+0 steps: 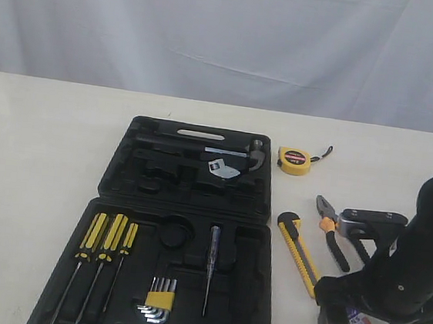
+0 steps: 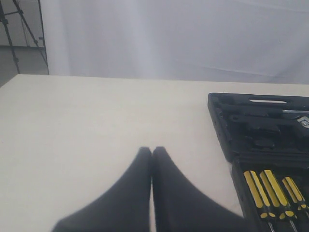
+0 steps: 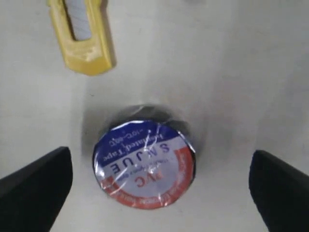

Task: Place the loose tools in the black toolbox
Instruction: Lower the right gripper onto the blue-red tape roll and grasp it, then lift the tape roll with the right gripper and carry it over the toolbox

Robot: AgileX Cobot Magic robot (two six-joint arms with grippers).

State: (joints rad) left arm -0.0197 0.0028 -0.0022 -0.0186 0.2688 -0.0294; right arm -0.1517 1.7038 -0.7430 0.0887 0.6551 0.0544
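Your open black toolbox (image 1: 243, 289) holds 4 screwdrivers (image 1: 104, 241). Right gripper (image 3: 157, 188) stands wide over the tape roll (image 3: 145, 164) by the desk's front edge; left gripper (image 2: 151, 151) is closed, empty.

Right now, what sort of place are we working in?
Probably a staged lab or test setup rather than a workshop: a plain pale table, a white curtain backdrop, a tripod at the edge of the left wrist view, and one black toolbox laid open.

Left jaws pressed together, right jaws spread wide.
The left gripper (image 2: 151, 153) lies level; the right arm (image 1: 416, 253) bends down, right gripper (image 3: 159, 188) pointing straight down.
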